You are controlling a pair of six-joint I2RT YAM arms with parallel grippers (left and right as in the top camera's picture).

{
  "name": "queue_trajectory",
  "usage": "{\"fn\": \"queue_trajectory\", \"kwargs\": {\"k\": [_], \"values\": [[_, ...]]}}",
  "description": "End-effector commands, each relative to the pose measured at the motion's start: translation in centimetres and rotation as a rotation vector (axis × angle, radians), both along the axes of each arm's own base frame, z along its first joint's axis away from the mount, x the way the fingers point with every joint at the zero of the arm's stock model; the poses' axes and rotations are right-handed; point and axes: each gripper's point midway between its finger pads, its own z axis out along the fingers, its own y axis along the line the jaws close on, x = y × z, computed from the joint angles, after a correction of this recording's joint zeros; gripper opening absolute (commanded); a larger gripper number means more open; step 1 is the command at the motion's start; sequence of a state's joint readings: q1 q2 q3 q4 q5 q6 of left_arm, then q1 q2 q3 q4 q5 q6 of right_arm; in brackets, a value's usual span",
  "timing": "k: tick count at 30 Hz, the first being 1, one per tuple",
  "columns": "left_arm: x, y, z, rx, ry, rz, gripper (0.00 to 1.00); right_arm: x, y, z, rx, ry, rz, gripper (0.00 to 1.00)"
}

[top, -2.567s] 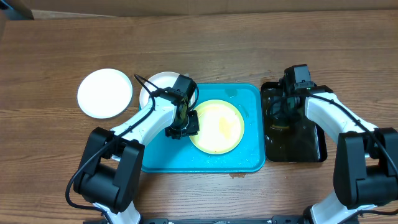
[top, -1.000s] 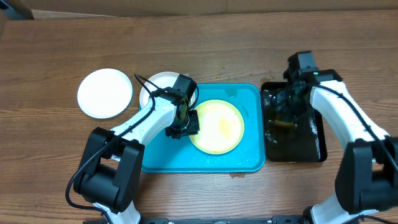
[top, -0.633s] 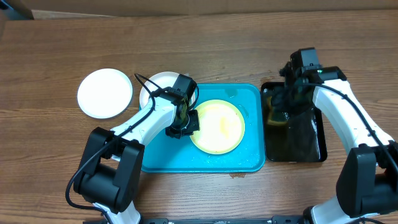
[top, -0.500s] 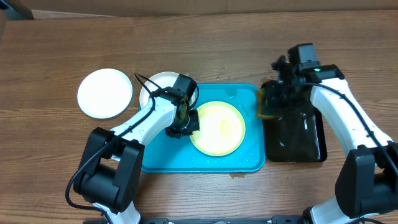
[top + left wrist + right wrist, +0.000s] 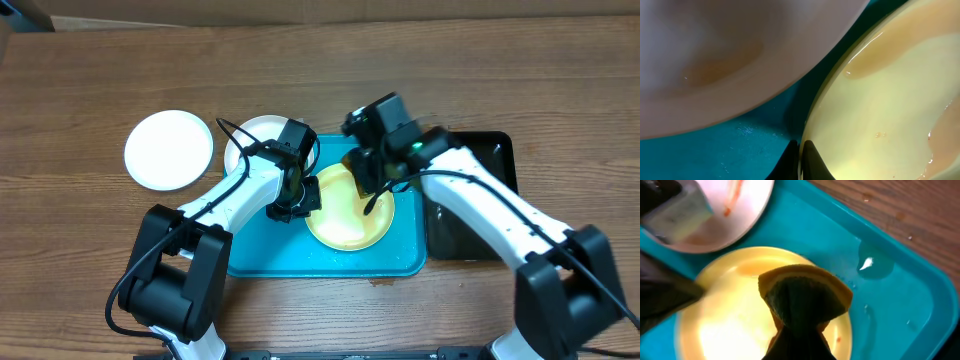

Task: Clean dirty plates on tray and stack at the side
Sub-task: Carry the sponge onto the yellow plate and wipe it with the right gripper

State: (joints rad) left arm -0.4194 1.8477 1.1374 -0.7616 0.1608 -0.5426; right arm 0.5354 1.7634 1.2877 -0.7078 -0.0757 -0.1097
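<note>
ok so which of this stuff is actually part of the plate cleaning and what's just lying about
In the job: yellow plate (held by left gripper), smeared white plate, plain white plate, blue tray, sponge in the right gripper, black tray.
Lying about: nothing.

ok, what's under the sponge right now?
The pale yellow plate, lying in the turquoise tray. The sponge covers the patch of plate right below it, so any smear there, and whether they touch, can't be seen.
</note>
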Motion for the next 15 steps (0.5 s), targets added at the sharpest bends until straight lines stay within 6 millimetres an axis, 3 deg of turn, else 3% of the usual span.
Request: {"fn": "queue_trajectory", "kwargs": {"k": [1,7,15], "values": [[-0.2,-0.3,0.0,0.003,-0.009,-0.039,0.04,1.1,-1.7,-2.7,-0.173,-0.059,0.067,0.04],[-0.2,-0.3,0.0,0.002,-0.009,-0.039,0.04,1.7,-2.1,-4.9,-0.225,-0.051,0.106,0.04],[-0.2,-0.4,0.0,0.002,-0.010,-0.039,0.04,0.4,-1.7,-8.8,-0.222,0.059,0.138,0.04]]}}
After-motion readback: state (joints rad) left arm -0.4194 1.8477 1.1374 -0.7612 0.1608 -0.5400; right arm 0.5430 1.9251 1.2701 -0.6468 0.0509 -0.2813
